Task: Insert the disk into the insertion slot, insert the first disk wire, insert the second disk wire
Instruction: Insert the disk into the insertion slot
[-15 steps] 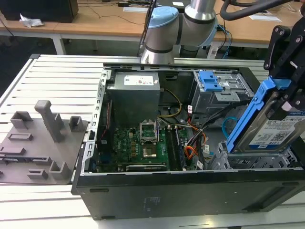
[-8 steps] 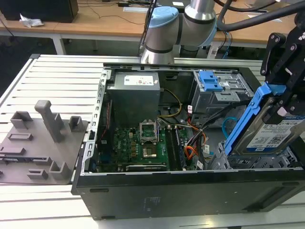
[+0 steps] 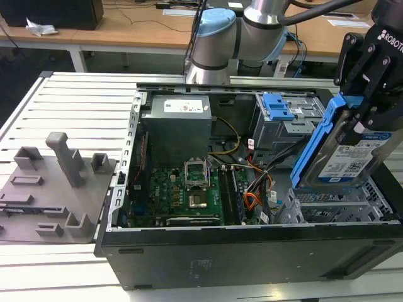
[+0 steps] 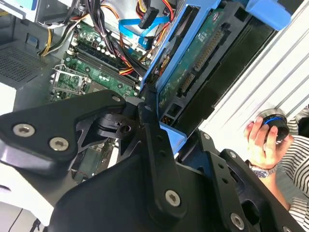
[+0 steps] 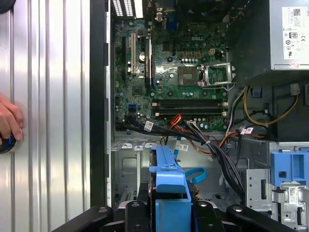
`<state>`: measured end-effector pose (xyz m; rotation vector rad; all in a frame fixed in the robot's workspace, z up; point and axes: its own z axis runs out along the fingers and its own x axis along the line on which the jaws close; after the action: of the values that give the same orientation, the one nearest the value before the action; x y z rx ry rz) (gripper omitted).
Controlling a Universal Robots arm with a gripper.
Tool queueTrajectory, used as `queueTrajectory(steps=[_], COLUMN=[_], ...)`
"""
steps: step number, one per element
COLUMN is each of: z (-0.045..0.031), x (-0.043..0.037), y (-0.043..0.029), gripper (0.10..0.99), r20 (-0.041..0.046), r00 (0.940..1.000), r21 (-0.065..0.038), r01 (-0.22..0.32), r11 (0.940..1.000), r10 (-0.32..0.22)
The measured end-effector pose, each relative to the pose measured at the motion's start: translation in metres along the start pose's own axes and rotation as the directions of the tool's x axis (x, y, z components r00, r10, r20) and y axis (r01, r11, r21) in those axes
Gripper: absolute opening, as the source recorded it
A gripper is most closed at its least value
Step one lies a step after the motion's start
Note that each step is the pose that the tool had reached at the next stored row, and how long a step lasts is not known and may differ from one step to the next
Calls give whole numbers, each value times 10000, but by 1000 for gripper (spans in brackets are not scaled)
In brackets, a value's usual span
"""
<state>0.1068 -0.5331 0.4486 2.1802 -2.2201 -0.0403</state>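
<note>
Working remotely, I hold the silver rectangular hard drive in its bright blue plastic caddy (image 3: 345,160) tilted on edge just above the low perforated silver metal drive cage (image 3: 327,206), jaws pinching the caddy's sides. I judge it rigid, weighty and shock-sensitive, best gripped by that frame.

On the exterior view I had a ribbed, pale metal surface (image 3: 75,100) running across the scene, its slats catching bright, even light. Behind it stood a long wooden desk (image 3: 138,28) on white legs (image 3: 79,60). A dark box (image 3: 56,12) and a crumpled white paper (image 3: 39,27) sat at the exterior view's left. Both wrist views showed me those slats shining too.
</note>
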Motion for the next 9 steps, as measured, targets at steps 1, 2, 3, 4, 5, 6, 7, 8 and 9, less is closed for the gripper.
queueTrajectory(steps=[1,2,3,4,5,6,7,8,9], z=[6,13,25,35,49,59,70,83,89], x=[0,0,0,0,0,0,0,2,3], y=[-6,-12,-19,-24,-27,-28,-30,-32,-33], gripper=[365,365,365,365,365,365,365,365,365], r20=[0,-1,1,1,-1,0,1,2,-2], r00=[10000,10000,10000,10000,10000,10000,10000,10000,10000], r21=[0,-1,-1,-1,-2,-1,-2,-2,-3], r01=[0,0,0,0,-1,-2,-1,0,0], r11=[10000,10000,10000,10000,10000,10000,10000,10000,10000], r10=[0,0,0,0,1,2,1,0,0])
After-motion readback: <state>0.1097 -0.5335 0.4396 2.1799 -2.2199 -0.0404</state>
